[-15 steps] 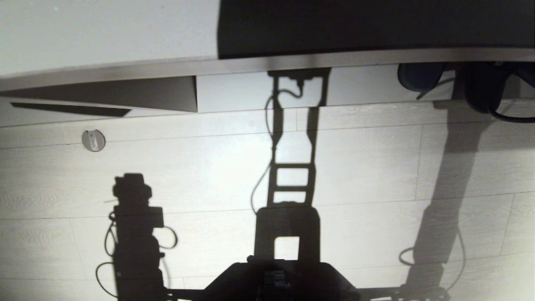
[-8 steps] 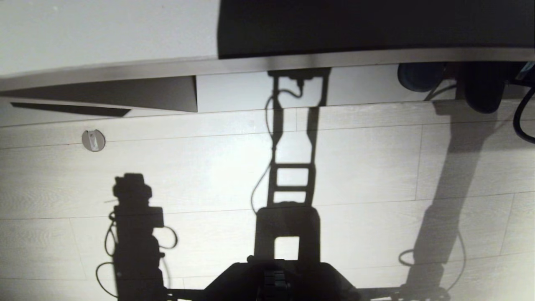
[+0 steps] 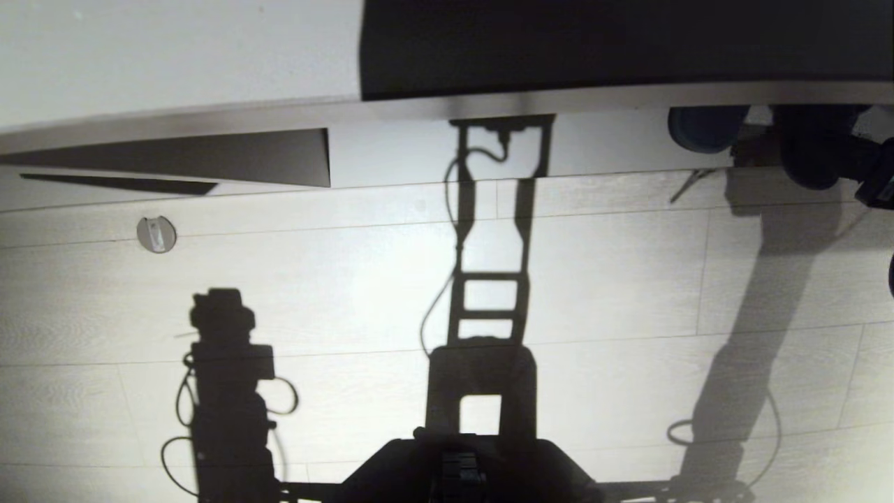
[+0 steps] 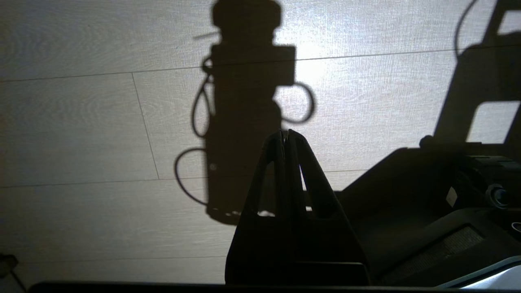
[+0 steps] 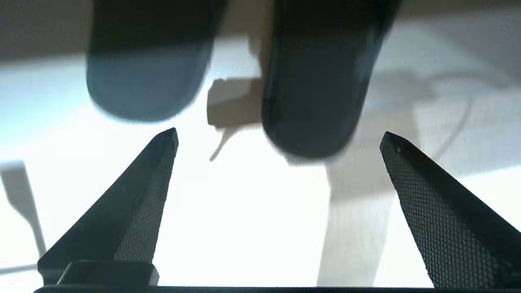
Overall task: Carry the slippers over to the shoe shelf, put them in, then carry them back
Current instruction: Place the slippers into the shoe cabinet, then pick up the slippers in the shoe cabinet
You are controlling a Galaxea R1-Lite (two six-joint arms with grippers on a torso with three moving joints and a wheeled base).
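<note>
Two dark slippers lie side by side at the front of the shoe shelf [image 3: 433, 150], at the head view's upper right: the left slipper [image 3: 705, 129] and the right slipper [image 3: 810, 150]. In the right wrist view the left slipper [image 5: 146, 77] and the right slipper [image 5: 317, 93] have their rounded ends towards my right gripper [image 5: 279, 136]. It is open, empty, and a short way back from them. My right arm [image 3: 881, 178] barely shows at the head view's right edge. Down by my base, my left gripper [image 4: 286, 132] hangs shut over the floor.
Pale plank floor [image 3: 349, 293] runs up to the shelf, crossed by shadows of my arms and trunk. A round metal disc [image 3: 156, 234] sits in the floor at left. A dark slanted panel [image 3: 209, 157] stands at the shelf's left end. My base [image 3: 461, 468] fills the near middle.
My right arm has pulled back from the slippers toward the head view's right edge, taking its cable out of sight. Both slippers stay where they lay. The left arm has not moved.
</note>
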